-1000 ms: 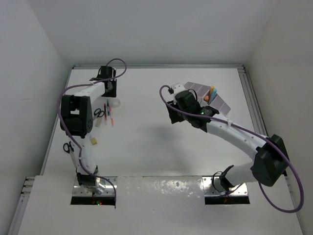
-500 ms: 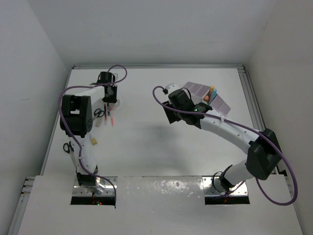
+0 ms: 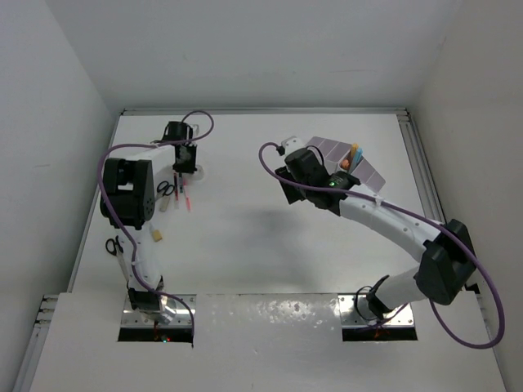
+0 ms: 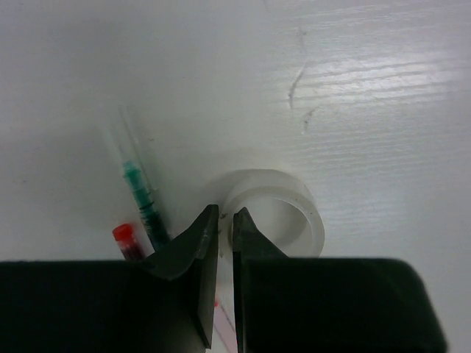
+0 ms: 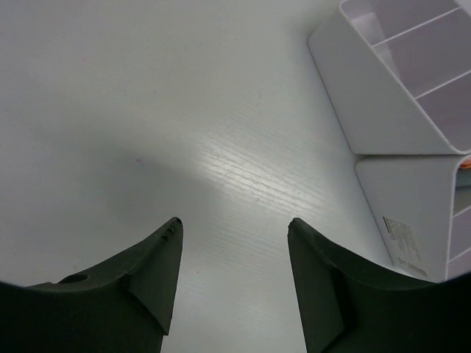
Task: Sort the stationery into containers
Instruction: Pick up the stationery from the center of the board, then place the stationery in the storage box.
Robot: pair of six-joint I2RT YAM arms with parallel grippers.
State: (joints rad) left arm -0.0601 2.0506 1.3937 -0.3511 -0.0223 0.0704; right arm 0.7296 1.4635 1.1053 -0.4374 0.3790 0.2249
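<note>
White desk, both arms bolted at its near edge. White organiser stands far, right of centre, with lilac-lined compartments; an orange-and-blue item sticks up from one. Right gripper hangs just left of the organiser over bare desk, fingers wide apart, holding nothing. Left gripper is far left, fingers almost together, pinched on the wall of the clear tape ring, which lies flat on the desk. Green pen lies just left of the ring, red cap beside it. Black-handled scissors lie nearer.
</note>
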